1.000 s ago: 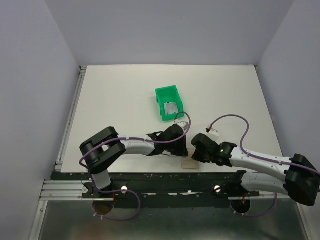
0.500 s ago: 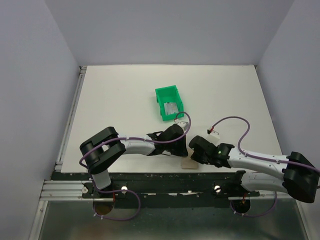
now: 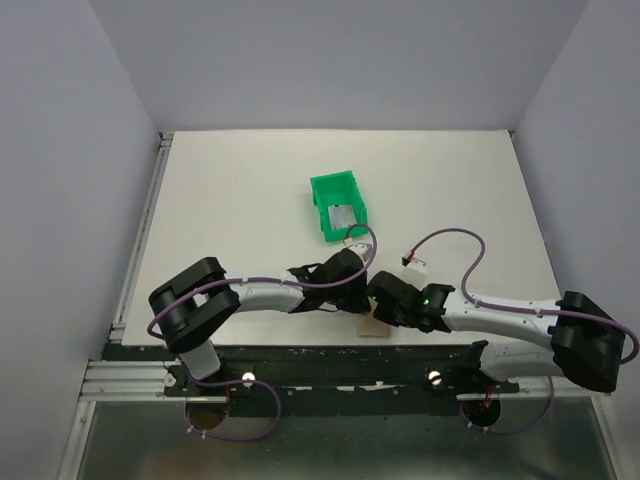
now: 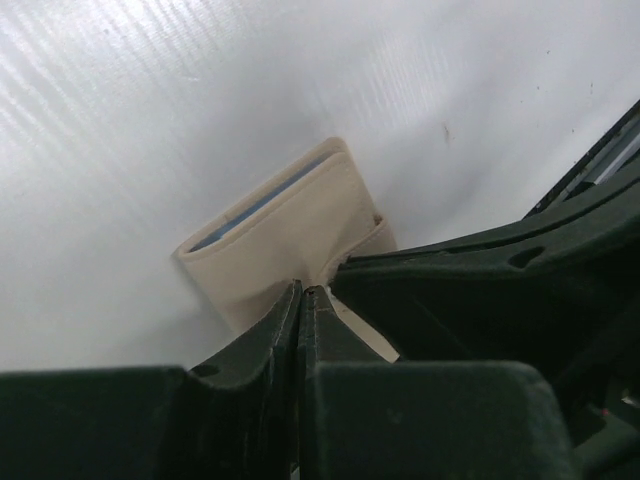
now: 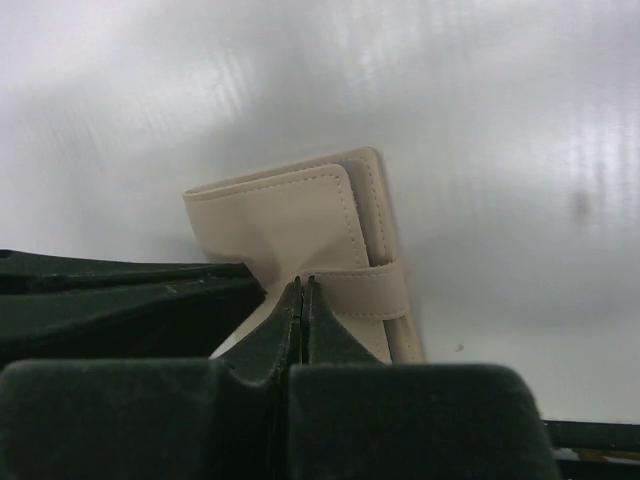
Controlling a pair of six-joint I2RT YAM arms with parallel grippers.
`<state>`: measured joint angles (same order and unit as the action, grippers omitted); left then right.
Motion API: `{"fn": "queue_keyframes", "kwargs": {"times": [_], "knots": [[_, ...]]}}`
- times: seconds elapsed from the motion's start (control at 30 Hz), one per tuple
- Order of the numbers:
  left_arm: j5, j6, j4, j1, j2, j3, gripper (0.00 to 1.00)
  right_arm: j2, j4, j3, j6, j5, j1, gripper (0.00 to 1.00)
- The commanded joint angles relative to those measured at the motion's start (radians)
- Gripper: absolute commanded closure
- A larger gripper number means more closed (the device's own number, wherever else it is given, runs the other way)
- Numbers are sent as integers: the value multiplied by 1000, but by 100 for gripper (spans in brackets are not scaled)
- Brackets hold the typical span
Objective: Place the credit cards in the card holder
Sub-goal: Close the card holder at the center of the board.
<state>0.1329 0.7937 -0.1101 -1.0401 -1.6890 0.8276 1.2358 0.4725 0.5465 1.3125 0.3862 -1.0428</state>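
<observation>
The tan card holder [image 3: 374, 327] lies folded near the table's front edge, mostly hidden under both grippers. In the left wrist view the card holder [image 4: 285, 230] shows a pale blue slit along its edge. My left gripper [image 4: 305, 290] is shut, pinching a raised bit of its cover. In the right wrist view my right gripper [image 5: 303, 282] is shut, its tips pressed against the card holder [image 5: 290, 225] at the edge of its strap [image 5: 375, 290]. One silver credit card [image 3: 343, 218] lies in the green bin. From above, the left gripper [image 3: 356, 296] and right gripper [image 3: 379, 300] meet over the holder.
The green bin [image 3: 325, 185] stands mid-table behind the grippers. A purple cable with a white connector [image 3: 413, 264] loops above the right arm. The black rail [image 3: 300, 352] runs along the table's front edge just in front of the card holder.
My right arm has slid left until its shut tips reach the card holder. The left arm and the holder have shifted slightly left. Both grippers have kept their state.
</observation>
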Motion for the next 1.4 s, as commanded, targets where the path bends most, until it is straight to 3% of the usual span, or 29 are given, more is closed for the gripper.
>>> {"fn": "queue_keyframes", "kwargs": {"times": [0.0, 0.43, 0.57, 0.7, 1.03, 1.2, 1.37], "knots": [[-75, -8, 61, 9, 92, -36, 87, 186, 31, -65, -102, -233, -34, 99], [-200, 12, 185, 78, 336, -162, 87, 324, -100, 107, -231, -262, -33, 100], [-210, 21, 181, 98, 387, -212, 87, 286, -106, 106, -231, -230, -33, 99], [-199, 24, 147, 97, 384, -228, 87, 200, -113, 95, -265, -192, -33, 96], [-144, 9, 56, 97, 364, -231, 86, 85, -38, 162, -351, -118, -19, 70], [-98, -5, 12, 92, 351, -242, 87, 54, 9, 193, -384, -96, -3, 69], [-61, -4, -51, 71, 344, -274, 87, 27, 3, 207, -438, -119, 1, 75]]}}
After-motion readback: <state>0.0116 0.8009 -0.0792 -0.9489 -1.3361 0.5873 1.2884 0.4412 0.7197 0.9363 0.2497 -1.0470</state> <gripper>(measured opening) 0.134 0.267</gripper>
